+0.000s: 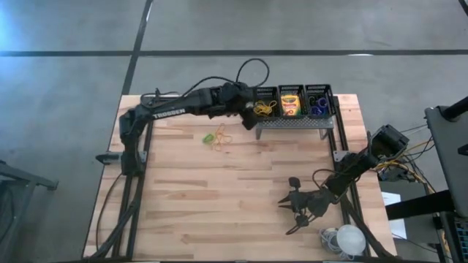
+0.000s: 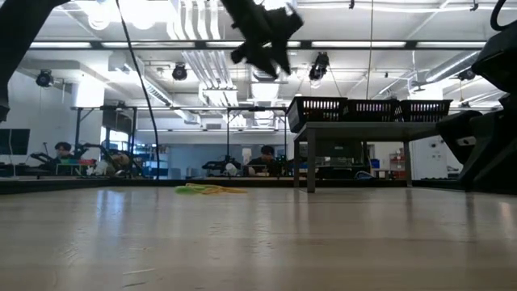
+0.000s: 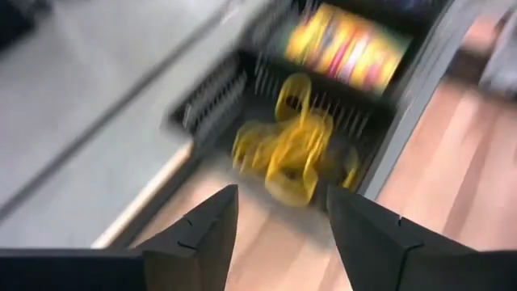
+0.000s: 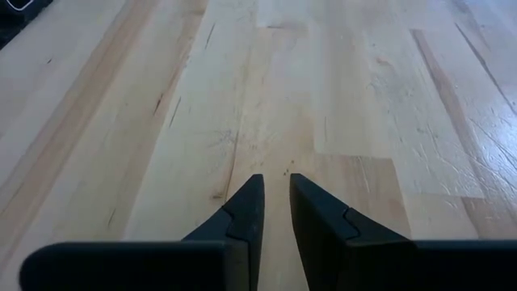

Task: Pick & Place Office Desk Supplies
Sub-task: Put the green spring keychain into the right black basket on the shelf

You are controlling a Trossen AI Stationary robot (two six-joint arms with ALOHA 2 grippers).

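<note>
Three black mesh bins stand in a row on the grey perforated stand [image 1: 296,123] at the table's far edge. The left bin [image 1: 265,93] holds a heap of yellow rubber bands [image 3: 295,149]. The middle bin holds crayon boxes [image 1: 290,104] and the right bin holds coloured rings [image 1: 318,104]. My left gripper [image 3: 279,210] is open and empty, raised just left of and in front of the rubber-band bin; it also shows in the low view [image 2: 262,36]. A green ring and loose rubber bands [image 1: 218,137] lie on the table. My right gripper [image 4: 275,190] waits low at the near right, shut to a narrow gap, empty.
The stand's legs [image 2: 309,166] rest on the table by the far right edge. A white round object [image 1: 349,239] and cables lie at the near right corner. People sit in the room beyond the table [image 2: 262,158]. The wooden table top [image 1: 219,197] shows bare in the middle.
</note>
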